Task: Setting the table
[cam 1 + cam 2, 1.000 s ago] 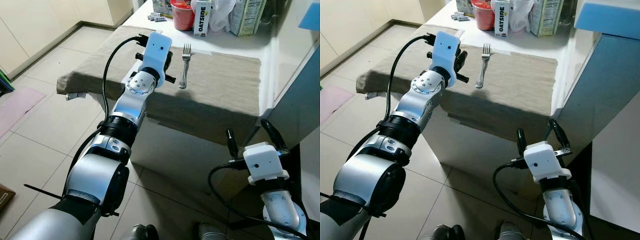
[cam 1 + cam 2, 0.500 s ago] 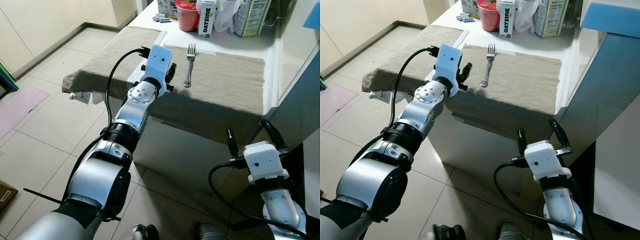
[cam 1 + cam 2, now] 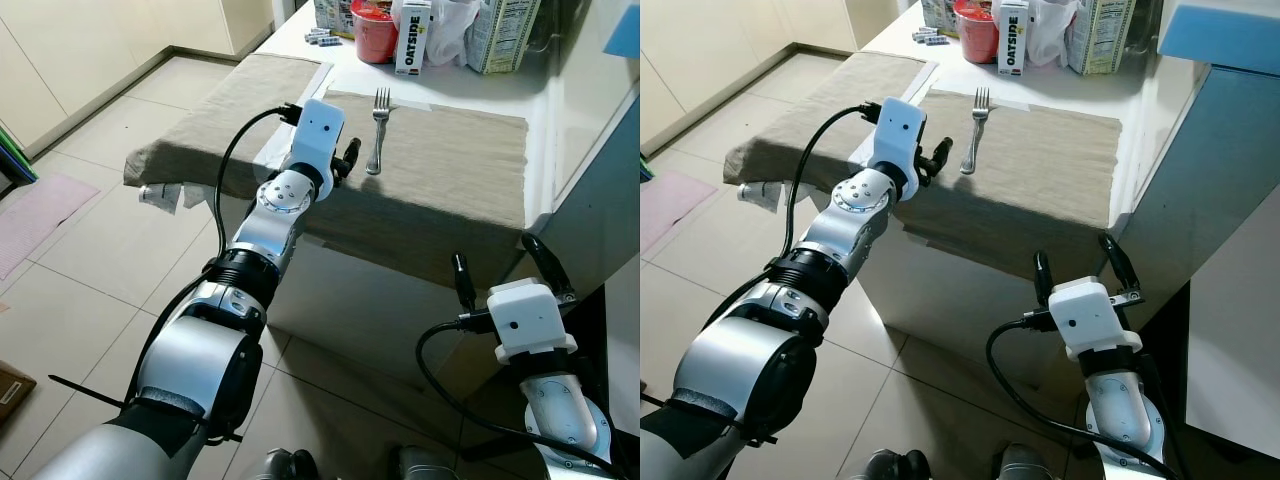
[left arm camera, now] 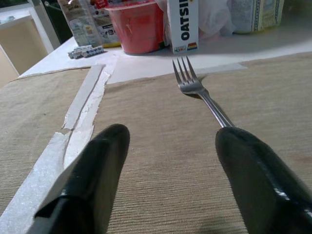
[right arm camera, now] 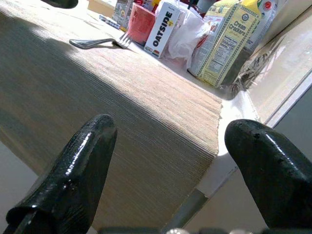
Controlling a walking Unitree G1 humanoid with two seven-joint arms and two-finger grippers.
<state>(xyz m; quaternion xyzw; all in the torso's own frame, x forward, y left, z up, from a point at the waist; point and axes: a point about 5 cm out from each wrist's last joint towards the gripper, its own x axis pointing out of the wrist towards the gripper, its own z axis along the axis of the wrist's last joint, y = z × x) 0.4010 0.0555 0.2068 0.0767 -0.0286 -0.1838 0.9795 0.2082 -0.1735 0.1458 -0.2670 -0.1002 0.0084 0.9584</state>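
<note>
A silver fork (image 3: 376,130) lies on the beige cloth (image 3: 450,170) that covers the table, tines pointing to the far side. My left gripper (image 3: 342,164) hovers just above the cloth, close to the left of the fork's handle. It is open and holds nothing. In the left wrist view the fork (image 4: 204,95) runs ahead past one of the two spread fingers (image 4: 105,161). My right gripper (image 3: 495,262) hangs open and empty below the table's front edge, at the right.
A red cup (image 3: 372,18), an Oatside carton (image 3: 409,36), a plastic bag (image 3: 446,22) and a larger carton (image 3: 500,32) stand at the back of the white table (image 3: 470,88). A blue-grey cabinet (image 3: 590,200) stands at the right. Tiled floor (image 3: 80,250) lies to the left.
The view shifted slightly. My left gripper has edged a little nearer the fork's handle and the near side of the cloth. The fork and the right arm have not moved.
</note>
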